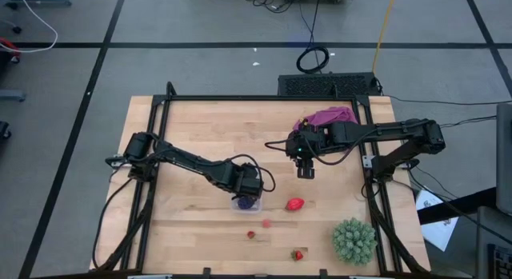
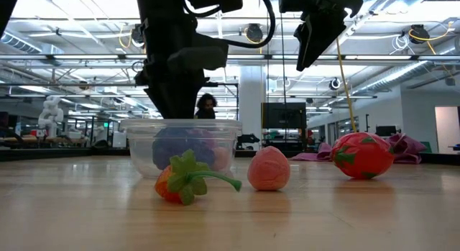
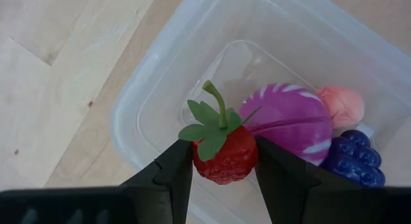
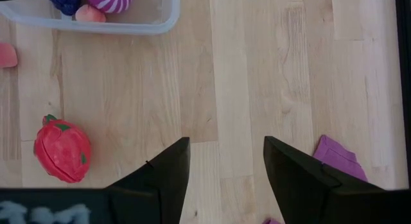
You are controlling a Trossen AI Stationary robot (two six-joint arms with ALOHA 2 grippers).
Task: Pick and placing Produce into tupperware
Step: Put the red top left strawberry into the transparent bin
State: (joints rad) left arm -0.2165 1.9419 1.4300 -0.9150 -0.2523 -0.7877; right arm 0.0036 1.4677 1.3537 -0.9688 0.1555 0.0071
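Observation:
My left gripper (image 3: pixel 223 156) is shut on a red strawberry (image 3: pixel 221 165) with green leaves, over the clear tupperware (image 3: pixel 148 89) near the table's middle (image 1: pixel 246 201). Inside the tupperware lie a purple-pink round piece (image 3: pixel 286 121), a pink piece (image 3: pixel 341 105) and a purple grape bunch (image 3: pixel 354 161). My right gripper (image 4: pixel 226 144) hovers open above bare wood (image 1: pixel 306 172), to the right of the tupperware. A larger red piece (image 1: pixel 295 204) lies on the table near it. My left gripper pinches the strawberry's red body (image 3: pixel 225 172) between its two fingers (image 3: pixel 176 169), one on each side. The fingers come from above, pointing down into the tupperware. The strawberry is lifted clear above the tupperware's floor, its leaves and stem turned toward the camera.
On the wood nearer the front edge lie a small pink piece (image 1: pixel 266 223) and two strawberries (image 1: pixel 250 234) (image 1: pixel 298 254). A spiky green plant (image 1: pixel 354 239) stands at the near right corner. A purple-pink cloth (image 1: pixel 328 117) lies at the far right edge.

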